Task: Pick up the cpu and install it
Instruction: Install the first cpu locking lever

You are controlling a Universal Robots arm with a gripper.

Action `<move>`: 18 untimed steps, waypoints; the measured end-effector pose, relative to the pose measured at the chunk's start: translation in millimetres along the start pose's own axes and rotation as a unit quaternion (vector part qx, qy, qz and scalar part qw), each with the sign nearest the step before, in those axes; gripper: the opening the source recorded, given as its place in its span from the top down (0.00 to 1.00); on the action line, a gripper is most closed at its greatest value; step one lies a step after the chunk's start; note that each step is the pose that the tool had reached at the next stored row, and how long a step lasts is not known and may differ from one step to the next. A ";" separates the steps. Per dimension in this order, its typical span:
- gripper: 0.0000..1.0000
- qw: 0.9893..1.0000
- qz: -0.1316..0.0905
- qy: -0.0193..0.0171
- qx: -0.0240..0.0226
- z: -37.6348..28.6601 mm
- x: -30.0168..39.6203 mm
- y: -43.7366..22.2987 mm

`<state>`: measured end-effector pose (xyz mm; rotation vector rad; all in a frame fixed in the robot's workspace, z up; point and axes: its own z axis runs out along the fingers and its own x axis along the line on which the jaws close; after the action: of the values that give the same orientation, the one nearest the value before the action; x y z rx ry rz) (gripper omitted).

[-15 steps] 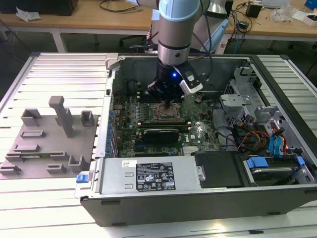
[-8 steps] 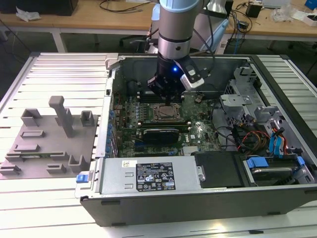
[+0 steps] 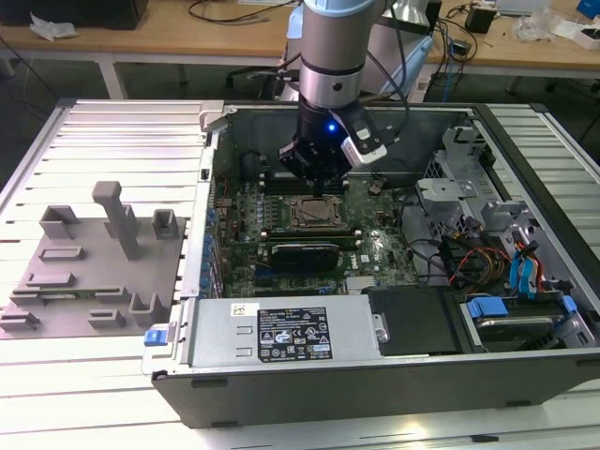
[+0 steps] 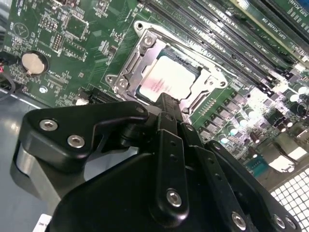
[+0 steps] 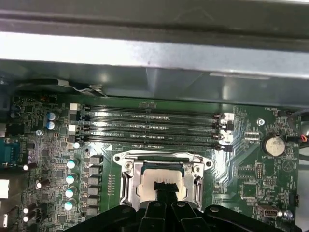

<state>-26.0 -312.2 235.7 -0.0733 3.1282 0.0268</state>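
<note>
The cpu (image 4: 166,79) is a flat silvery square lying level inside the metal socket frame (image 4: 140,50) on the green motherboard. In the first wrist view the cpu (image 5: 157,175) sits in the frame (image 5: 126,181) below the memory slots. My gripper (image 4: 166,102) hangs just over the cpu's near edge, its black fingers pressed together with nothing seen between them. Whether the tips touch the chip I cannot tell. In the exterior view the gripper (image 3: 316,187) stands upright over the socket and cpu (image 3: 315,214) inside the open computer case.
Memory slots (image 5: 149,128) run along two opposite sides of the socket. A coin battery (image 4: 35,62) lies on the board. The power supply (image 3: 281,333), drive cage and cables (image 3: 487,253) fill the case's front and the exterior view's right. A grey fixture plate (image 3: 94,272) lies outside.
</note>
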 end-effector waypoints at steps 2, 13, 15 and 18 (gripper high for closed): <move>0.89 1.000 0.005 0.000 0.000 0.0 0.2 -3.5; 0.89 1.000 0.015 0.000 0.000 -6.8 0.8 -19.3; 0.89 1.000 0.015 0.000 0.000 -7.1 0.8 -19.4; 0.89 1.000 0.015 0.000 0.000 -7.3 0.8 -19.4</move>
<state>-26.0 -331.7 242.6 -0.0260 3.1287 0.0269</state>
